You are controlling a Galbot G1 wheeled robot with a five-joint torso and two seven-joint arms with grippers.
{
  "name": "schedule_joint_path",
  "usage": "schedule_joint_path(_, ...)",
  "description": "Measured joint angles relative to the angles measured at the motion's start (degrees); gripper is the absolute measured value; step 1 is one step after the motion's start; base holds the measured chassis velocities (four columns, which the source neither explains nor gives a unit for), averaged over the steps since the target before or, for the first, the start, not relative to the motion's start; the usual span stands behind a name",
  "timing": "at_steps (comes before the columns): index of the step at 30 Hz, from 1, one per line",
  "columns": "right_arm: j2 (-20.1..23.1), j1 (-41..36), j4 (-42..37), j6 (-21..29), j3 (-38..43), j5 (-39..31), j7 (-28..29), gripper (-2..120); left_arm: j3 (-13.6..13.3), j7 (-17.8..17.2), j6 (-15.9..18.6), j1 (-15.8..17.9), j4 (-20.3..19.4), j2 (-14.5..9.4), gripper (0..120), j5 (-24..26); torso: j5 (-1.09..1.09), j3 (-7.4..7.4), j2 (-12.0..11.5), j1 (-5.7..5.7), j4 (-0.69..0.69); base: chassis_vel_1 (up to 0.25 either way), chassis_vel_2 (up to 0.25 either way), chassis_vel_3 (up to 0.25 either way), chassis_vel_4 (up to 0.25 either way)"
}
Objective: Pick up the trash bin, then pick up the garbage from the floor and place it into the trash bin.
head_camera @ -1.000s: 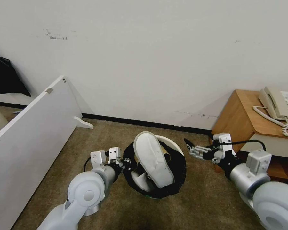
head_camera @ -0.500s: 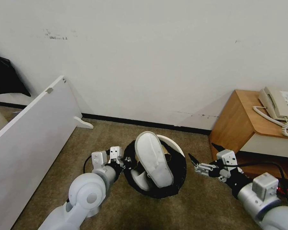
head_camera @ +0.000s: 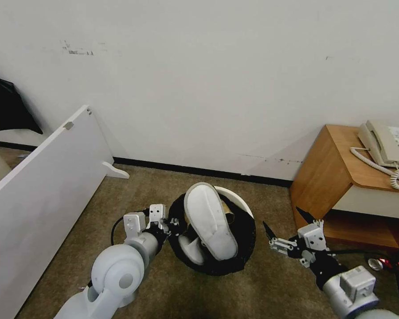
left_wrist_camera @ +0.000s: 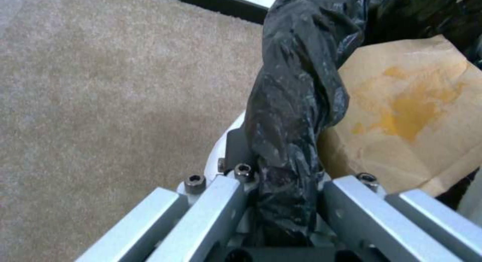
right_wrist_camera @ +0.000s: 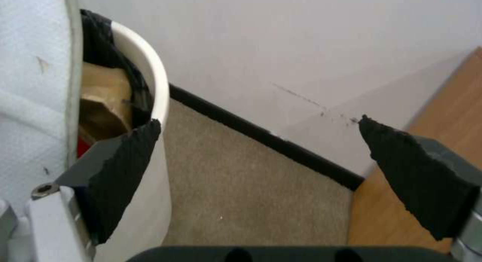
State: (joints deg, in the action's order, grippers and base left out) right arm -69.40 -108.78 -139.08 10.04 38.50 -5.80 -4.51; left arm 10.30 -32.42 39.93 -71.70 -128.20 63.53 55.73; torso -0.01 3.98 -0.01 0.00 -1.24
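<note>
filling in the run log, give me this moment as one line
left gripper: shut on trash bin rim | right gripper: open, empty, beside bin | in bin: white slipper, brown paper bag

Head camera looks down from above at the carpet and far wall; both wrist cameras sit close, sharing the trash bin [head_camera: 213, 235] with it.

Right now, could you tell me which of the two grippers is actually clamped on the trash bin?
The left gripper: its fingers pinch the bag-covered rim of the trash bin. The right gripper hangs open beside the bin, empty.
</note>
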Motion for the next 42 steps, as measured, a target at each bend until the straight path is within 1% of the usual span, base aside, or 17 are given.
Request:
schedule_joint_path(2,-0.96,-0.41,0.03,-0.91,0.15,1.23,-0.39,100,0.04,0.55,0.00,-0.25,-0.04,-0.01,1,-0.62,-0.01,0.00,0.00,0.00,0.00,0.000,0.000,0.000,0.000)
schedule_joint_path(4,-3.36,-1.04,0.05,-3.35,1.17,4.09,-1.46,100,0.29,1.21,0.00,-0.44,-0.24,0.01,1,-1.50,0.00,0.00,0.00,0.00,0.00,0.000,0.000,0.000,0.000)
schedule_joint_path(7,-4.29,-1.26,0.00,-4.11,1.47,4.80,-1.72,100,0.42,1.45,0.00,-0.57,-0.33,0.03,1,-1.73,0.00,0.00,0.00,0.00,0.00,0.000,0.000,0.000,0.000)
schedule_joint_path(10,-7.87,-2.12,-0.21,-8.47,3.37,9.11,-3.97,100,0.94,3.15,-0.13,-1.87,-0.79,-0.37,1,-3.79,0.01,0.00,0.00,0.00,0.00,0.000,0.000,0.000,0.000)
schedule_joint_path(11,-7.87,-2.12,-0.21,-8.47,3.37,9.11,-3.97,100,0.94,3.15,-0.13,-1.87,-0.79,-0.37,1,-3.79,0.01,0.00,0.00,0.00,0.00,0.000,0.000,0.000,0.000)
schedule_joint_path(12,-9.57,-2.49,-0.12,-10.77,4.18,11.36,-5.04,100,1.05,3.39,-0.16,-2.34,-1.11,-0.58,1,-4.11,0.00,0.00,0.00,0.00,0.02,0.000,0.000,0.000,0.000)
schedule_joint_path(13,-9.57,-2.49,-0.12,-10.77,4.18,11.36,-5.04,100,1.05,3.39,-0.16,-2.34,-1.11,-0.58,1,-4.11,0.00,0.00,0.00,0.00,0.02,0.000,0.000,0.000,0.000)
schedule_joint_path(15,-12.44,-3.09,0.37,-14.36,4.87,14.38,-6.16,100,1.10,3.96,-0.19,-3.02,-1.69,-0.97,1,-4.34,0.00,0.00,0.00,0.00,-0.01,0.000,0.000,0.000,0.000)
schedule_joint_path(16,-12.44,-3.09,0.37,-14.36,4.87,14.38,-6.16,100,1.10,3.96,-0.19,-3.02,-1.69,-0.97,1,-4.34,0.00,0.00,0.00,0.00,-0.01,0.000,0.000,0.000,0.000)
schedule_joint_path(19,-16.29,-3.73,0.62,-18.01,5.10,16.63,-6.24,100,1.46,4.74,-0.31,-3.38,-2.51,-1.90,1,-4.60,0.00,0.00,0.00,0.00,0.00,0.000,0.000,0.000,0.000)
schedule_joint_path(20,-16.29,-3.73,0.62,-18.01,5.10,16.63,-6.24,100,1.46,4.74,-0.31,-3.38,-2.51,-1.90,1,-4.60,0.00,0.00,0.00,0.00,0.00,0.000,0.000,0.000,0.000)
schedule_joint_path(22,-18.80,-3.87,-0.05,-19.25,5.75,17.65,-6.25,100,1.95,5.56,-0.45,-3.75,-3.17,-2.93,1,-4.57,0.00,0.00,0.00,0.00,0.00,0.000,0.000,0.000,0.000)
schedule_joint_path(26,-20.74,-3.88,-0.84,-19.74,6.49,17.95,-6.25,100,2.49,6.17,-0.51,-3.95,-3.68,-3.87,1,-4.46,0.00,0.01,0.00,0.00,0.00,0.000,0.000,0.000,0.000)
schedule_joint_path(28,-22.22,-4.59,-1.77,-20.05,7.15,18.13,-6.11,100,2.98,7.18,-0.80,-4.03,-4.20,-5.01,1,-4.69,0.00,0.00,0.00,0.00,0.00,0.000,0.000,0.000,0.000)
schedule_joint_path(31,-22.94,-5.21,-2.14,-20.53,7.86,18.25,-5.82,100,3.00,7.92,-0.94,-4.04,-4.49,-5.67,1,-4.89,0.00,0.01,0.00,0.00,0.00,0.000,0.000,0.000,0.000)
schedule_joint_path(35,-23.05,-4.92,-1.87,-20.84,9.08,18.14,-5.38,100,2.71,8.48,-1.00,-3.66,-4.50,-5.80,1,-5.31,0.00,0.00,0.00,0.00,0.00,0.000,0.000,0.000,0.000)
schedule_joint_path(42,-22.96,-3.94,-1.03,-21.31,10.87,17.99,-4.58,100,1.57,9.01,-1.23,-1.27,-3.60,-5.82,1,-5.18,0.01,0.01,0.00,0.00,0.00,0.000,0.000,0.000,0.000)
